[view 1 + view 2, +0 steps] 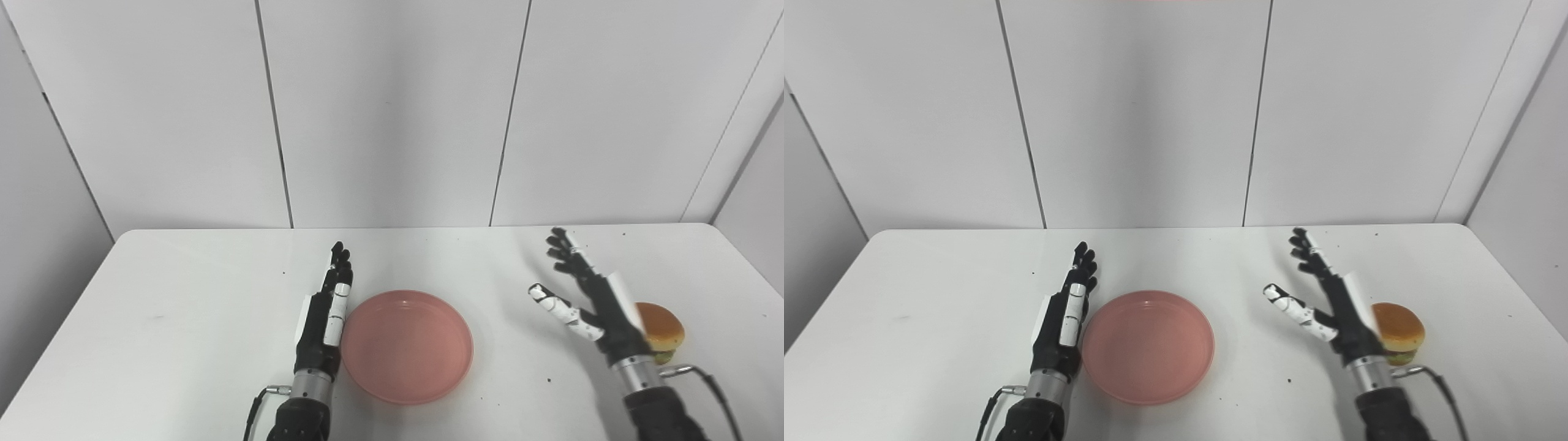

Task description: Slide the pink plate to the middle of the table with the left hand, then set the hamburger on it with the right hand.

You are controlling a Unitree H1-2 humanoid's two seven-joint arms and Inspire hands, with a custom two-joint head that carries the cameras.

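Pink plate (407, 346) sits mid-counter, touching the open left robot hand (324, 318); hamburger (661, 334) just behind the open right robot hand (588, 300), not yet picked.

No readable text, label, brand, number or sign shows in either view.

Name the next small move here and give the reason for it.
Probably the right hand should shift right and curl its fingers around the hamburger. The pink plate already sits near the middle of the table, with the left hand flat beside its left rim. The right hand is open, holds nothing, and the hamburger lies just to its right, off the plate.
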